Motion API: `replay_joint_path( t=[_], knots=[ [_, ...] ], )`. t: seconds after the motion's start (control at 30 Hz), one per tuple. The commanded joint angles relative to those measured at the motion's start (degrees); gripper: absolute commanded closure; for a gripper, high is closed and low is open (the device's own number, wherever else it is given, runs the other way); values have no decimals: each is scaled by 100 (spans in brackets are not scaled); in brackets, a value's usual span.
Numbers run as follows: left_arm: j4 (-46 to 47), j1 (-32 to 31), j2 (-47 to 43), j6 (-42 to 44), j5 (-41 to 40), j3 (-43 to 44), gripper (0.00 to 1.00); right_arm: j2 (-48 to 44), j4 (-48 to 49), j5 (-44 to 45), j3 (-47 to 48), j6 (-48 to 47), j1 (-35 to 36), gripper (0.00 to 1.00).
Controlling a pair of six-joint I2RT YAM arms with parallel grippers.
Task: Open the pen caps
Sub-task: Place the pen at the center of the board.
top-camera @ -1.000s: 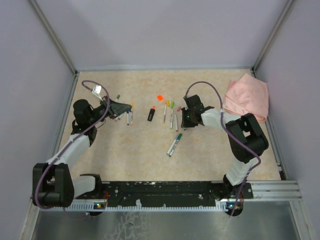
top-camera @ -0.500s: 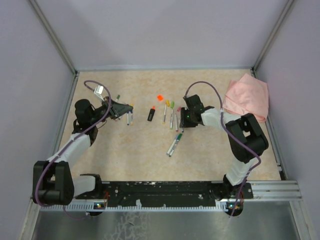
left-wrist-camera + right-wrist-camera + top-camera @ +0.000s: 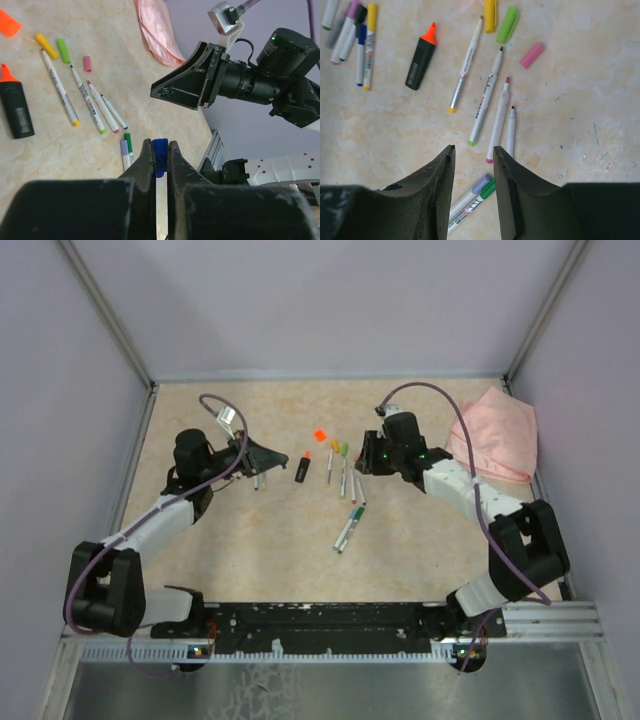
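Caps (image 3: 63,50), 4 loose, left end effector (image 3: 159,144) clamps blue cap (image 3: 160,162), right end effector (image 3: 473,149) apart

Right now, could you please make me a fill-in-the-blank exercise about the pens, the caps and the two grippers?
1. The left gripper is shut on a loose cap that is ____.
2. The right gripper is open and holds ____.
3. Between the yellow cap and the pink cap lies a ____ cap.
4. The black highlighter has an ____ tip.
Missing words: blue; nothing; green; orange.
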Motion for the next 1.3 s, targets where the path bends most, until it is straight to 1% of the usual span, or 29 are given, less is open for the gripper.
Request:
replay_joint_path(
  t=[0.0,0.1,0.27,0.43,0.53,0.73,0.87,1.0,1.07,1.27],
  knots=[
    [-227,-504,370,452,-332,456,100,-669,433,-283,78,229,-168,63],
    [-295,-894,726,581,-471,756,100,-1078,688,-416,-172,448,-303,63],
    [-478,-1491,1458,752,-673,1347,100,-1841,965,-451,-767,810,-565,56],
    [-818,-1991,2319,1104,-878,2050,100,-2432,1140,-981,-1429,1261,-1153,54],
    [-1185,-2263,2961,1378,-1023,2645,100,-2788,1133,-1131,-1753,1405,-1437,54],
    [-2745,-2698,4384,1997,-1763,4424,100,-3217,816,-1088,-1974,1409,-1635,53],
    [-3708,-2818,5256,2323,-2338,5631,100,-3393,685,-999,-2031,1412,-1692,53],
    [-4668,-2885,6065,2561,-2903,7127,100,-3510,558,-925,-2079,1369,-1710,53],
    [-4850,-2911,6340,2644,-3147,7600,100,-3532,561,-903,-2117,1374,-1719,53],
    [-4983,-2923,6824,2889,-3611,8434,100,-3567,621,-916,-2192,1416,-1728,53]
  ],
)
